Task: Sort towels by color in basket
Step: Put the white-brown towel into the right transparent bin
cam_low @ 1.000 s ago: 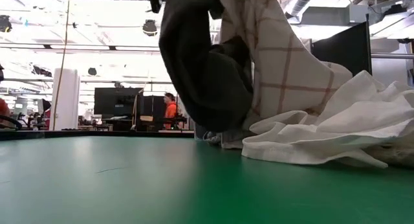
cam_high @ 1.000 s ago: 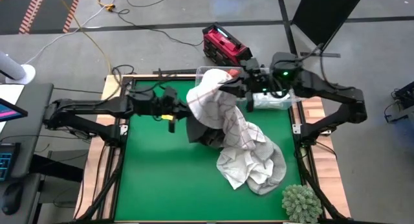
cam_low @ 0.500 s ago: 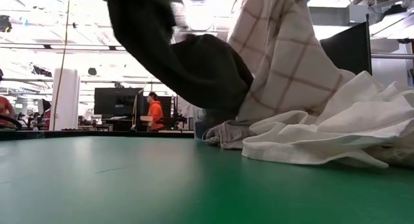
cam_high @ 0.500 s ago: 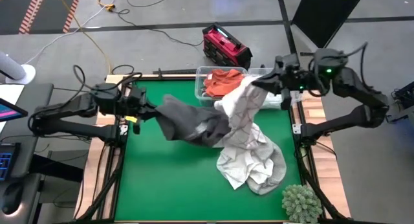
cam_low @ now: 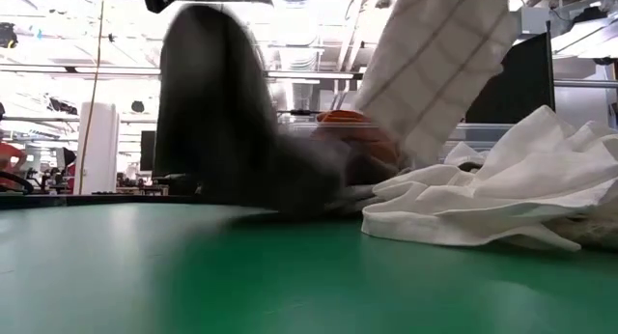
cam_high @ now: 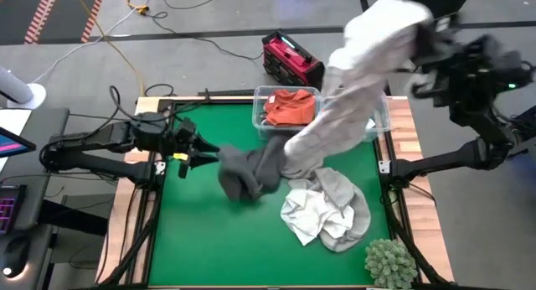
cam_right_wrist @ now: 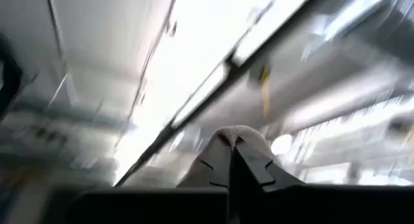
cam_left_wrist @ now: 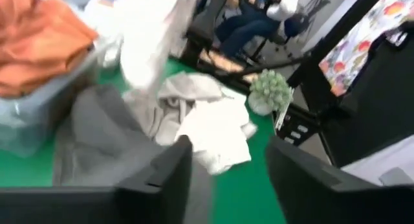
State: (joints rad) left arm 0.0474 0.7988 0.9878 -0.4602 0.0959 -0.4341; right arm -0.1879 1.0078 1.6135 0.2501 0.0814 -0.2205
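We take the clear basket at the far edge of the green worktop as our landmark. Inside the basket, in its left compartment, we see a rust-orange towel lying in a heap.

The right tool is raised high, above and to the right of the basket. Its fingers are pressed together on the top of the checked towel; in the right wrist view a fold of this cloth sits pinched at the tips. The checked towel hangs as a long band from the tool, passes over the basket and reaches down to the worktop in front of it.

The left tool is well above the worktop, to the left of the basket and a little in front. Its fingers stand wide apart with nothing between them. The dark grey towel is falling just beside this tool, in front of the basket, and its right part touches the lower end of the checked towel.

Further in front of the basket, a white and light grey heap of towels rests on the worktop. The green plant ball stands at the near right corner, well apart from the basket.
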